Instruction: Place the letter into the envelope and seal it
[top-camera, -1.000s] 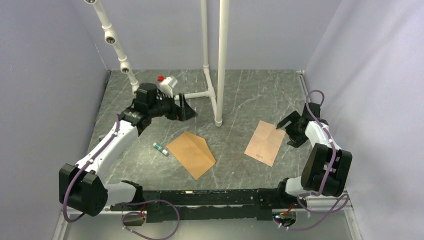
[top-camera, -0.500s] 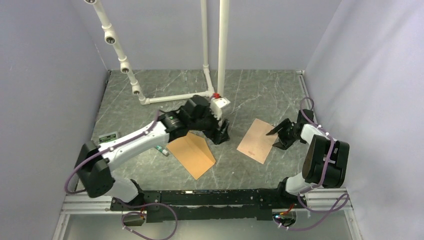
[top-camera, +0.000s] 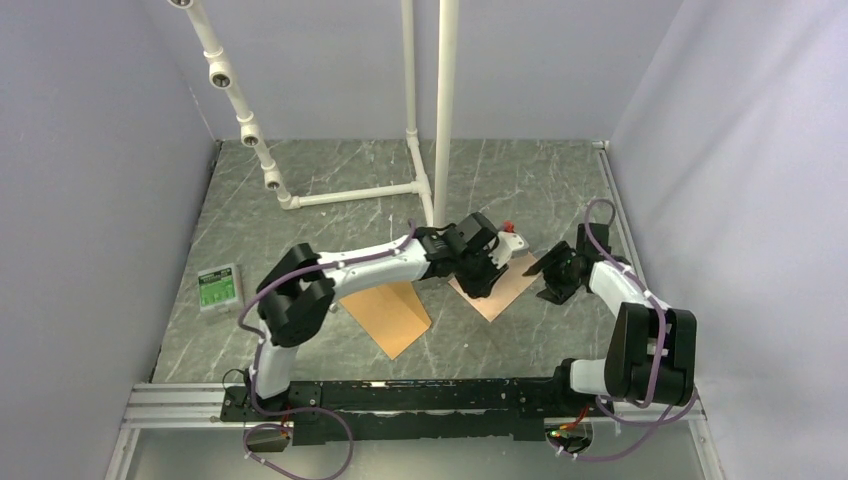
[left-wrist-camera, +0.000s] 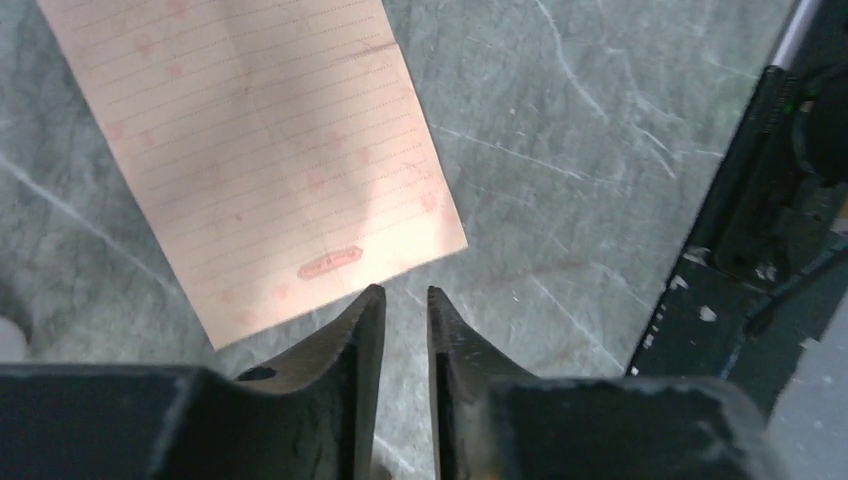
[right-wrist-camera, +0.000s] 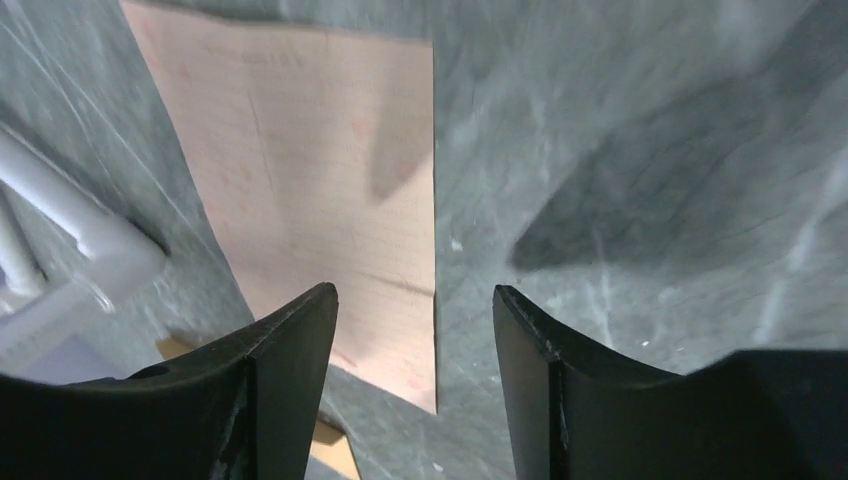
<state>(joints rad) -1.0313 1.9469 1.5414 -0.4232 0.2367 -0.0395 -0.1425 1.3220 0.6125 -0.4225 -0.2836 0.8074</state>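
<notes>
Letter (left-wrist-camera: 260, 150) flat; left gripper (left-wrist-camera: 405, 291) nearly pinched, empty; right gripper (right-wrist-camera: 412, 292) spread astride edge; best pry edge up; envelope (top-camera: 390, 315) at 8 o'clock

No legible text is found in any view. The letter (left-wrist-camera: 260, 150) carries dotted ruled lines, faint pink specks and one oval reddish mark (left-wrist-camera: 329, 263) near its edge; any lettering inside it is too small to read. A green card (top-camera: 218, 287) on the desk (top-camera: 330, 170) bears pale print, likewise unreadable.
</notes>
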